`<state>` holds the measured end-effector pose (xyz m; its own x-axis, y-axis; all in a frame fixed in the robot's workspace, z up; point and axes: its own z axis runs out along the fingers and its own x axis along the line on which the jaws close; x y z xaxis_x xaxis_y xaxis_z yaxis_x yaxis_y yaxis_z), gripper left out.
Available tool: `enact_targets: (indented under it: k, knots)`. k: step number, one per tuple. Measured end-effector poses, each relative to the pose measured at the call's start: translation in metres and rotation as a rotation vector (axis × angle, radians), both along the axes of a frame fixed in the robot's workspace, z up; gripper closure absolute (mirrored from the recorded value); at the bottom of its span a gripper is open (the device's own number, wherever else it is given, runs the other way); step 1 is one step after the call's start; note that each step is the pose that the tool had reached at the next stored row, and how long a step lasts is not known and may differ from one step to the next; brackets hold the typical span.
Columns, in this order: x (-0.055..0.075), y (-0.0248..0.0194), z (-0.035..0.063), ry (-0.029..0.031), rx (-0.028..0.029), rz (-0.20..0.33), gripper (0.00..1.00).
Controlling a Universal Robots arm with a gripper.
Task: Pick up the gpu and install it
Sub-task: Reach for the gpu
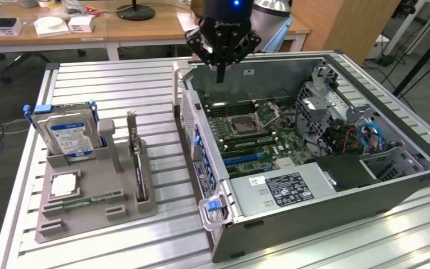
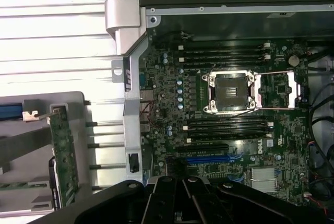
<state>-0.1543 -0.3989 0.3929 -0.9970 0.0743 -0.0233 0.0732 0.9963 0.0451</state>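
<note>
The gpu (image 1: 139, 168) stands on edge in a slot of the grey holder (image 1: 88, 216), on the exterior view's left; its silver end bracket points toward the back. In the wrist view the gpu (image 2: 63, 153) shows as a narrow green board in that holder. My gripper (image 1: 221, 73) hangs over the inside of the open computer case (image 1: 312, 204), well apart from the gpu. Its black fingers are shut together with nothing between them. The gripper (image 2: 180, 205) looks down on the motherboard (image 2: 172, 93) with its blue expansion slot (image 2: 206, 158).
In the same holder stand a silver hard drive (image 1: 69, 134) in a blue frame, a processor chip (image 1: 64, 184) and a memory stick (image 1: 92, 199). The case holds a processor socket (image 1: 243, 124), a power supply (image 1: 290, 188) and cables (image 1: 368, 137). Desks stand behind the slatted table (image 1: 125, 84).
</note>
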Motion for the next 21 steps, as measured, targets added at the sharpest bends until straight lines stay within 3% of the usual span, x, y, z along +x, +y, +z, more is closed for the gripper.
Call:
enact_targets:
  k: [21]
  knots:
    - [-0.012,0.0000,0.0000,0.0000,0.0000,0.004,0.89]
